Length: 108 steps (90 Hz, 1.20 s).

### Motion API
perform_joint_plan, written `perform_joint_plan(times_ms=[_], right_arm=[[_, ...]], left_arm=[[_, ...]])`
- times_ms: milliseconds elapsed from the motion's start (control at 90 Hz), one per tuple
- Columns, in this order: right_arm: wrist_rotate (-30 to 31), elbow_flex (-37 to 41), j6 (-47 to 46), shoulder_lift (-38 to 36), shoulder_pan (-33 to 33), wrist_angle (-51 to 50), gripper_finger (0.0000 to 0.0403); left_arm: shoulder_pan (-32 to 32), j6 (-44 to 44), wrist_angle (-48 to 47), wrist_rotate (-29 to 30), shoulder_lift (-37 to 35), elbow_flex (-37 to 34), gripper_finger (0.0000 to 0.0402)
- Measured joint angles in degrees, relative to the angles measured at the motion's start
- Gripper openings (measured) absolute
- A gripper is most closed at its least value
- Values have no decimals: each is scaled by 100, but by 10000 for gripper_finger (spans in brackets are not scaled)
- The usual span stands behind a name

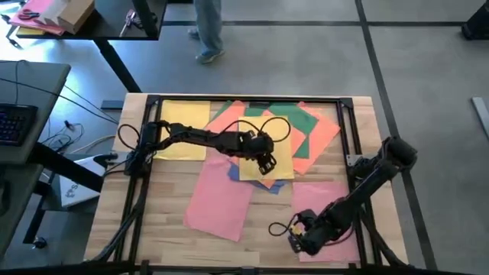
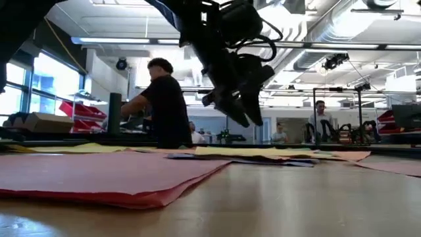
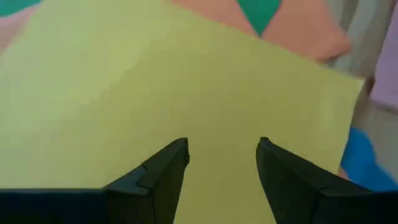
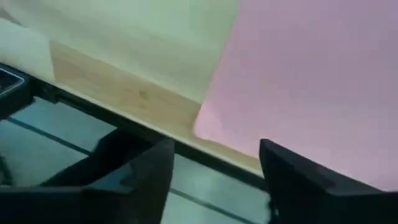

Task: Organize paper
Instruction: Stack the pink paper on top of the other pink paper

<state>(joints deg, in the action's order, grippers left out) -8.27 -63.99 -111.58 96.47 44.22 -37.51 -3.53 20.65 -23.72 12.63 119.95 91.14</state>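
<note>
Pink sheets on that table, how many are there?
2: one pink sheet lies left of centre, another pink sheet lies under the right gripper near the front right corner. Overlaps may hide more.

Coloured paper sheets lie flat and loosely overlapped on the desk. A yellow sheet (image 1: 276, 159) lies directly under the left claw (image 1: 265, 163), tilted, with a blue sheet (image 1: 231, 173) peeking out from beneath its near edge. Orange sheets (image 1: 325, 134) and green sheets (image 1: 294, 121) fan out beyond that claw. Another yellow sheet (image 1: 183, 126) lies behind its arm. A large pink sheet (image 1: 221, 198) lies nearer, beside it. Under the right claw (image 1: 299, 238) lies another pink sheet (image 1: 328, 206), reaching the desk's edge.
</note>
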Motion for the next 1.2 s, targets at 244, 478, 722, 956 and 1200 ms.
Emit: perform_joint_plan(times_ms=[244,478,722,956,1200], right_arm=[[1249,0,2780,-127,-480,-264,259],[2222,0,6727,-102,-821,-452,248],[2915,0,10849,270,-1285,854,248],[1952,0,13764,648,-1594,2005,248],[1754,-2,14954,973,-1980,2714,248]], left_arm=[[-22,-412,-242,42,-684,337,179],[225,-529,-2149,80,-1939,400,179],[1053,1094,-5382,712,-2642,401,179],[2038,3402,-6137,893,-2855,-78,179],[2550,5302,-6479,729,-2875,-1392,179]])
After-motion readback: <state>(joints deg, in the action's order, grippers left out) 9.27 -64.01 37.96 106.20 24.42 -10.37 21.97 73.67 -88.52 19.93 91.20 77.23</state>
